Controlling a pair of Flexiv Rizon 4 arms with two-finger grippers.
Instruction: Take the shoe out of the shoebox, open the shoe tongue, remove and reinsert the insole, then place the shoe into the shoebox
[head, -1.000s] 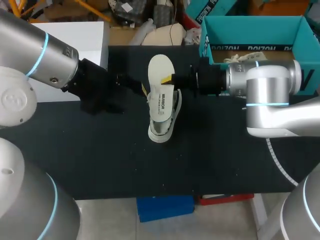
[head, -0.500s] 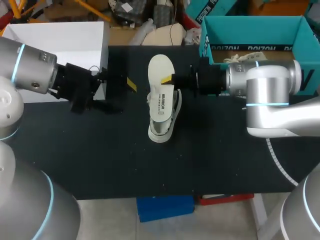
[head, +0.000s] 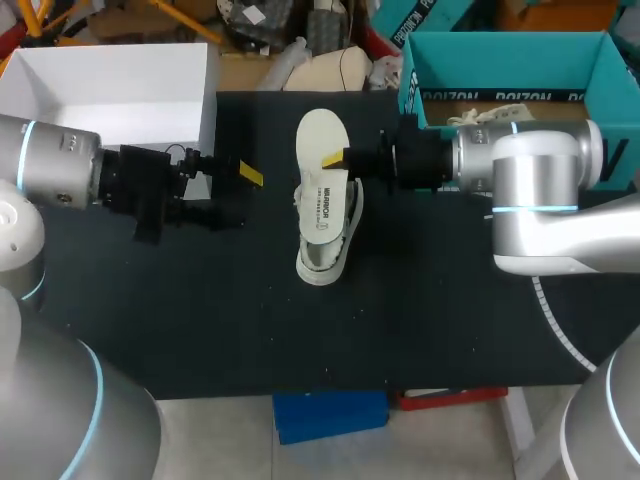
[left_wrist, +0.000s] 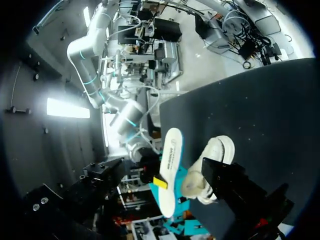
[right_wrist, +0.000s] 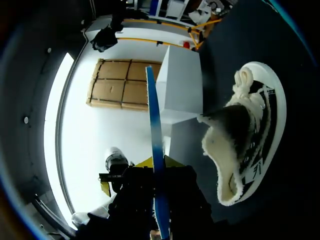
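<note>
One shoe (head: 325, 240), one insole (head: 321, 140), one teal shoebox (head: 505, 65), one white box (head: 110, 90) and two hands are on or over the black worktop (head: 200, 310). The pale shoe stands on its sole near the middle of the worktop. It is just beside the right hand (head: 335, 158) and well apart from the left hand (head: 245, 198). The white insole is held roughly flat over the shoe, and in the head view its lower end overlaps the shoe's opening. I cannot tell whether the two touch. The right hand comes in from the shoebox side and is clamped on the insole. In its wrist view the thin blue edge of the insole runs straight up between the two yellow-tipped fingers, which press it from both sides. The left hand hovers over the worktop between the shoe and the white box. Its fingers are spread wide with nothing between them, and in its wrist view the shoe and the insole stand ahead of it. The shoebox sits open at the far right of the worktop, behind the right arm. The white box sits open at the far left.
</note>
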